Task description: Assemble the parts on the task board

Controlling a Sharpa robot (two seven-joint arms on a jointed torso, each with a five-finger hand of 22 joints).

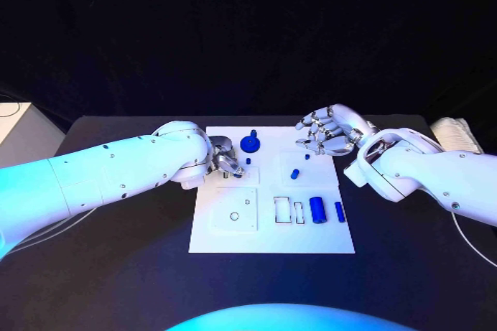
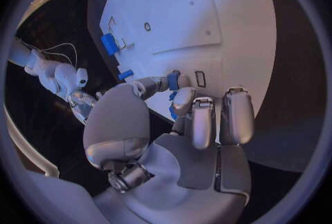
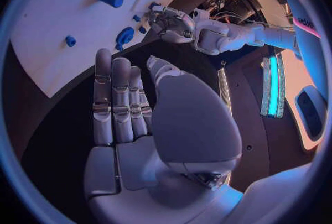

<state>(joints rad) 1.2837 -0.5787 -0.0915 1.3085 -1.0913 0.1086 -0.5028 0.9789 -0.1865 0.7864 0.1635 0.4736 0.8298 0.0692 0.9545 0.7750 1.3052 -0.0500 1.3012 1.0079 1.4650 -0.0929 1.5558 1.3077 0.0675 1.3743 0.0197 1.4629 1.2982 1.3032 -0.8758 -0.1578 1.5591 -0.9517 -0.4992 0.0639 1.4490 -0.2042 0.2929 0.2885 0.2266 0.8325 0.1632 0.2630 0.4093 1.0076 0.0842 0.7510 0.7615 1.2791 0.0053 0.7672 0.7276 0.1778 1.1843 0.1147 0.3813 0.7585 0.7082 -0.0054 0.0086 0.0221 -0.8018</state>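
A: Parts are lying spread over the white task board [image 1: 271, 234], which is sitting in the middle of the black table [image 1: 124, 273], is that right?

B: Yes. Two blue cylinders [image 1: 319, 210] are lying side by side near the board's right edge, the slimmer one [image 1: 339, 210] nearer that edge. Just beside them, toward the board's middle, are two rectangular slots [image 1: 281, 209].

A: And toward the far edge?

B: A round blue knob-like part [image 1: 251, 141] is sitting close to the far edge. A small blue peg [image 1: 294, 174] is lying near the board's middle, and a tiny blue piece [image 1: 307, 157] is sitting between it and the far right corner.

A: What is the left hand doing?

B: The left hand [image 1: 225, 161] is hovering over the board's far left area, fingers curled in. In the left wrist view its fingertips [image 2: 181, 99] are closing around a small blue part [image 2: 174, 81], so it seems to be pinching that piece, held above the board.

A: And the right hand?

B: The right hand [image 1: 328, 131] is hovering over the board's far right corner, holding nothing. In the right wrist view its fingers [image 3: 114, 97] are stretching out straight, side by side, with the thumb standing apart from them.

A: Anything else on the table?

B: A pale ribbed object [image 1: 456, 134] is lying at the table's far right edge; I cannot tell what it is.
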